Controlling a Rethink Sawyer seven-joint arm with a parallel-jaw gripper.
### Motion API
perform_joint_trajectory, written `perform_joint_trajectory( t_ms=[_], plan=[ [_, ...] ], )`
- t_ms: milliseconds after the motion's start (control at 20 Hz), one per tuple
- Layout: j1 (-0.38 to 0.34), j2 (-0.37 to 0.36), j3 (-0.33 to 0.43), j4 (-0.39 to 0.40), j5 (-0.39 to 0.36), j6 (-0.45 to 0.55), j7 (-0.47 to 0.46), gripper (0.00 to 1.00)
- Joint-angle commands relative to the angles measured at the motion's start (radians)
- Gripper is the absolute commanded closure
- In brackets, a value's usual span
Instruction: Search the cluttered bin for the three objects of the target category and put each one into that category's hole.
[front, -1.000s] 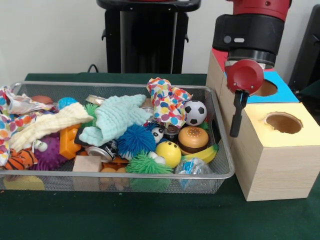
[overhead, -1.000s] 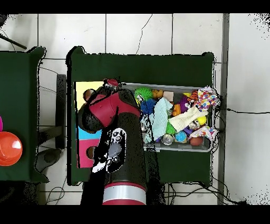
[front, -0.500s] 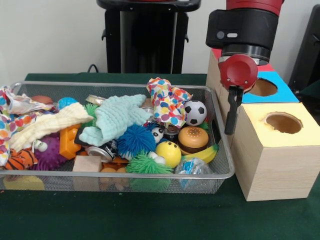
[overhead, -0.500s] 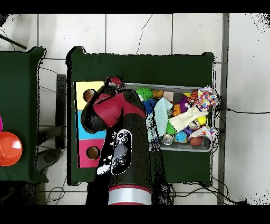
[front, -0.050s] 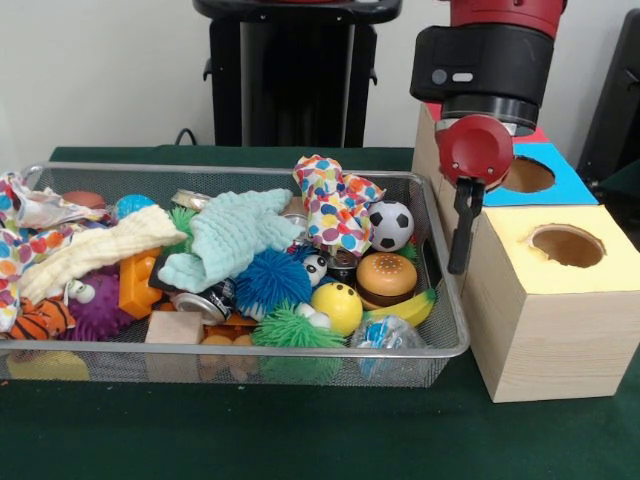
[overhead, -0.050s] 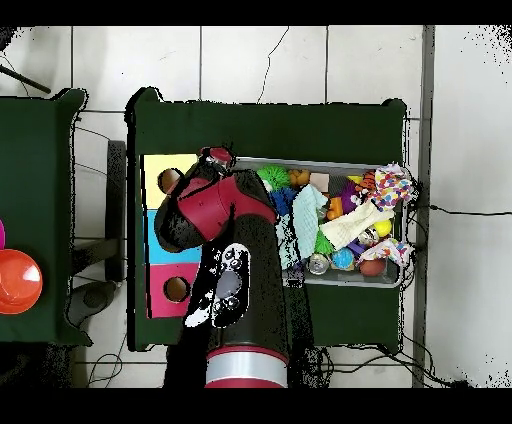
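The bin (front, -0.050s: 440, 335) is a wire mesh tray on the green desk (front, -0.050s: 300, 430), crowded with toys and cloths: a soccer ball (front, -0.050s: 390, 225) at its right end, a burger (front, -0.050s: 386, 276) just in front of it, a yellow ball (front, -0.050s: 338, 305), a blue spiky ball (front, -0.050s: 272, 278), a can (front, -0.050s: 203, 302), a mint cloth (front, -0.050s: 235, 232) and a spotted cloth (front, -0.050s: 335, 205). Just right of the bin stand the boxes with holes: yellow hole (front, -0.050s: 566, 245) nearest, blue hole (front, -0.050s: 527, 176) behind it. The pincer (front, -0.050s: 459, 225) hangs between the bin's right rim and the yellow box, nothing visibly in it; whether it is clenched or released I cannot tell. In the overhead view the arm (overhead, -0.050s: 235, 280) covers the bin's left end
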Motion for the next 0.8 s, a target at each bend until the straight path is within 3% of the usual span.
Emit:
perform_joint_trajectory(
  t_ms=[50, 300, 650, 800],
  plan=[
    [0.000, 0.080, 0.009, 0.024, -0.098, -0.071, 0.097, 0.00],
    [0.004, 0.104, 0.005, -0.006, -0.121, -0.078, 0.087, 0.00],
    [0.047, 0.178, -0.057, -0.089, -0.167, -0.125, 0.113, 0.00],
    [0.023, 0.192, -0.037, -0.103, -0.180, -0.141, 0.096, 0.00]
  ],
)
